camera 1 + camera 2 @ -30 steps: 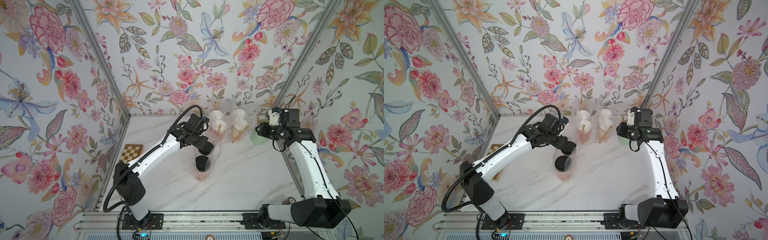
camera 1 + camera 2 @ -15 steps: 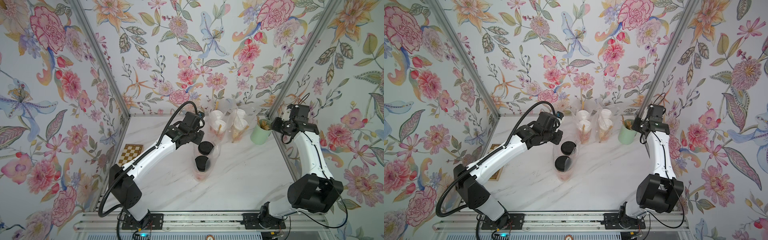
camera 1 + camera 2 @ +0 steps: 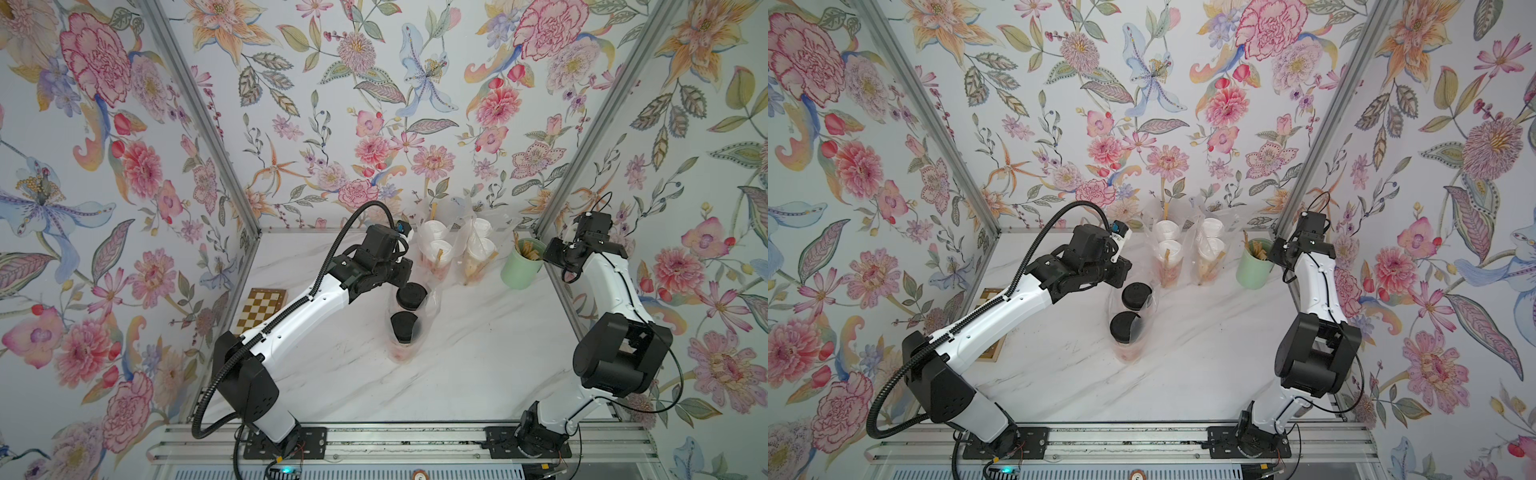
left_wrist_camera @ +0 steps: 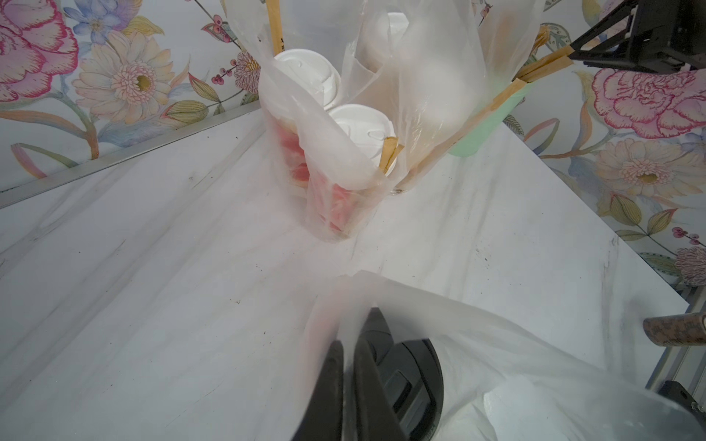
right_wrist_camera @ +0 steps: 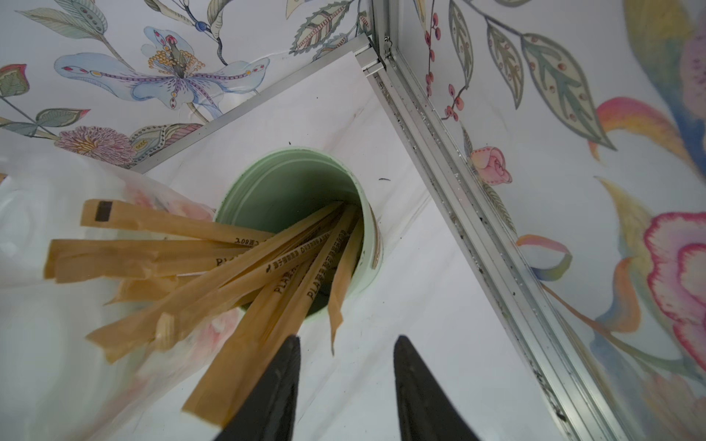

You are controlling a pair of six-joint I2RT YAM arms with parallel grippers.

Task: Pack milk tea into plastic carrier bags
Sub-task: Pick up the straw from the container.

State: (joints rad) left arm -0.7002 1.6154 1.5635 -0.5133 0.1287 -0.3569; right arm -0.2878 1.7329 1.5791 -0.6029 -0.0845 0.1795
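The left claw [image 4: 355,332] has its jaws pressed almost together on the thin film at the mouth of the near carrier bag [image 4: 477,336], pinching the rim just beside the far black-lidded cup [image 3: 411,296]. This looks meant to keep the floppy mouth up and open, since loose film would sag over the lids. The bag stands near the middle of the marble table [image 3: 478,353], and the near black-lidded cup [image 3: 404,326] stands upright in it too. By the far wall stand the left far bag [image 3: 434,268] and the right far bag [image 3: 473,266], each already holding two white-lidded cups [image 4: 305,72] with wrapped straws tucked in. The right claw [image 5: 345,378] hangs with jaws apart and empty above the mint-green cup [image 5: 290,183] at the far right, close over its paper-wrapped straws [image 5: 248,267]. It is probably there to take one for the near bag, in which no straw shows. All six cups appear bagged.
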